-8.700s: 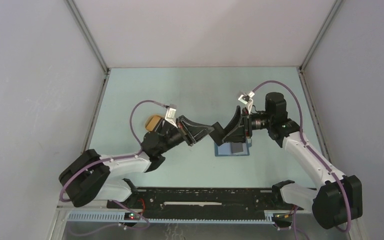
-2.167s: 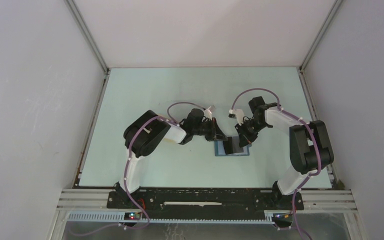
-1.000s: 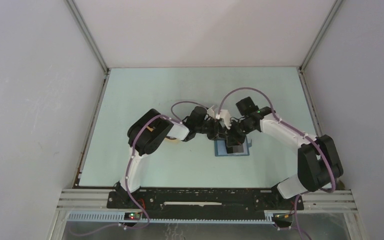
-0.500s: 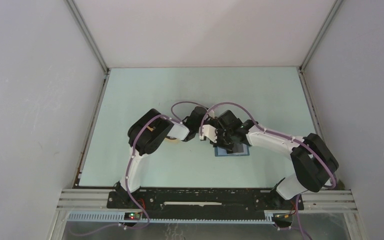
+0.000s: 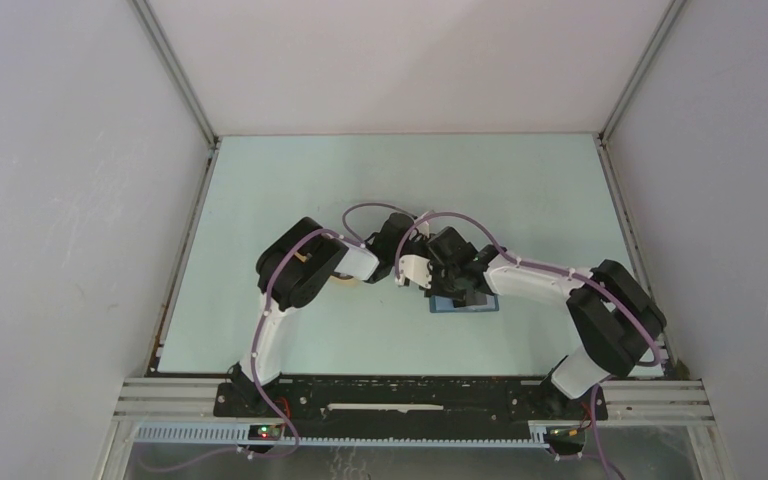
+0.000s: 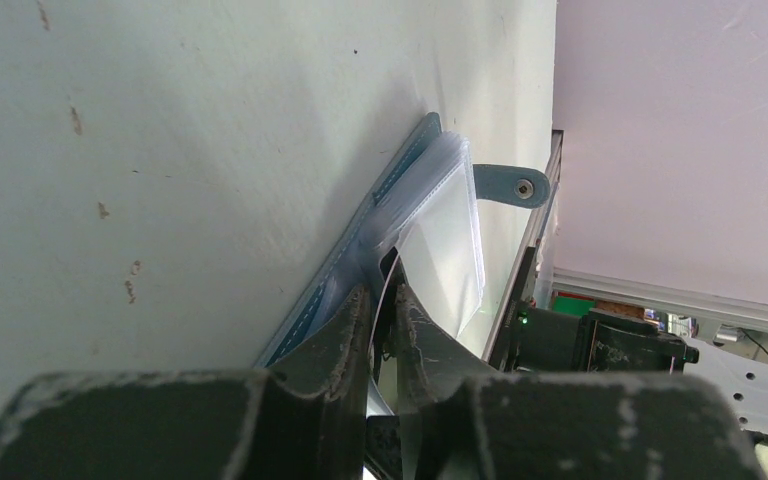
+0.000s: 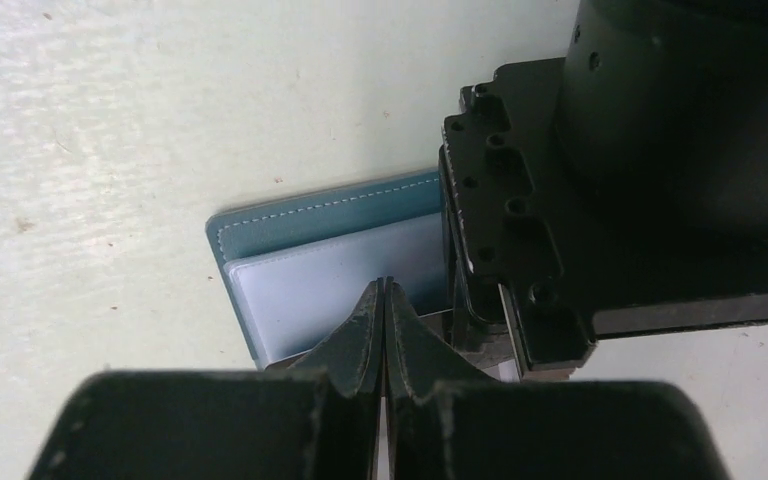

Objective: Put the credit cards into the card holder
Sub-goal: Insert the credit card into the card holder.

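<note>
Where your two arms meet over the table [image 5: 290, 190], a little toward 4 o'clock from its middle, you find the card holder [image 5: 450, 307], lying open on the surface. In the top view only its near part shows, because the wrists cover the other part.

Your left gripper [image 6: 382, 312] comes to it from the 9 o'clock side. Its fingers stand very narrow and pinch the card holder by a thin clear leaf [image 6: 445, 250] of its inside. This leaf is raised away from the teal cover, while the cover itself lies on the table. In the left wrist camera the snap tab [image 6: 508, 184] sticks out at about 1 o'clock from the fingertips, at the far end of the cover.

Your right gripper [image 7: 385, 290] reaches in from the 3 o'clock side, and in the top view its wrist covers the left gripper. Its fingers are pressed together, tip against tip, over the pale blue inner panel [image 7: 310, 295]. Whether the tips touch this panel, you cannot tell from these views. In the right wrist camera the stitched teal border runs at 11 o'clock from the tips, and the black body of the left gripper is just beside them at 3 o'clock.

The credit cards are hidden or too unclear; where they lie cannot be told.
</note>
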`<action>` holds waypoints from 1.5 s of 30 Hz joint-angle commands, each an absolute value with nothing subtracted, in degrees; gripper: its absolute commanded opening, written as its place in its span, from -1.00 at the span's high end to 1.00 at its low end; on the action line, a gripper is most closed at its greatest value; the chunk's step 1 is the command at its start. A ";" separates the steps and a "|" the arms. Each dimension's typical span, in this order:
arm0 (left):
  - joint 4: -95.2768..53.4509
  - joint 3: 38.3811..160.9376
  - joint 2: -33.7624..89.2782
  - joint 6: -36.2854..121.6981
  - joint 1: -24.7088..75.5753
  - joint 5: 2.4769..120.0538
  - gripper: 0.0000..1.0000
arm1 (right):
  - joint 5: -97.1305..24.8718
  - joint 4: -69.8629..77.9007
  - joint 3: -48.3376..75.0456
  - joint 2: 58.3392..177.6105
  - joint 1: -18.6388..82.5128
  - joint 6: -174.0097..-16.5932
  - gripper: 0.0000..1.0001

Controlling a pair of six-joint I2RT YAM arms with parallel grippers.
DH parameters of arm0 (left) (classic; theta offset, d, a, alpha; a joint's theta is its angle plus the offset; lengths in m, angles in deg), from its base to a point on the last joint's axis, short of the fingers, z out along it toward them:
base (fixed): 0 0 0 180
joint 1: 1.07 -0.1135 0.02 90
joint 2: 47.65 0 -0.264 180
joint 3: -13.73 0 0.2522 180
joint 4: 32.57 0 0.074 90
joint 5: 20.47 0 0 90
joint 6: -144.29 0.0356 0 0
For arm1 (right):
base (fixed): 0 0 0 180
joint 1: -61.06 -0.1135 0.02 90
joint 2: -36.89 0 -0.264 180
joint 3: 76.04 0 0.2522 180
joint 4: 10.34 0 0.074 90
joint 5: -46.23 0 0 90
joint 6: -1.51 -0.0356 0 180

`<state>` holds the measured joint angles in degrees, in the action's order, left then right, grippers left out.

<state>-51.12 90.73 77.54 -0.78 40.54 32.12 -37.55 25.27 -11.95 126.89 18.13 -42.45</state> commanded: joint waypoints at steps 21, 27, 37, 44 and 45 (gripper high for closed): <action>-47.73 93.23 78.74 1.64 40.94 33.14 0.33 | -45.22 27.97 -13.24 125.69 19.95 -40.05 0.91; -47.96 92.48 77.98 1.77 40.52 33.57 0.32 | -45.18 28.64 -13.53 124.56 21.68 -40.14 0.91; -49.23 91.38 76.98 1.72 40.07 33.97 0.31 | -44.39 30.80 -13.68 123.02 24.54 -39.97 0.91; -51.22 89.78 74.57 2.52 39.82 34.32 0.29 | -40.56 31.88 -13.68 120.99 25.36 -40.27 0.90; -51.63 89.35 73.82 2.93 39.81 34.44 0.26 | -39.93 32.02 -13.60 120.54 25.38 -40.32 0.89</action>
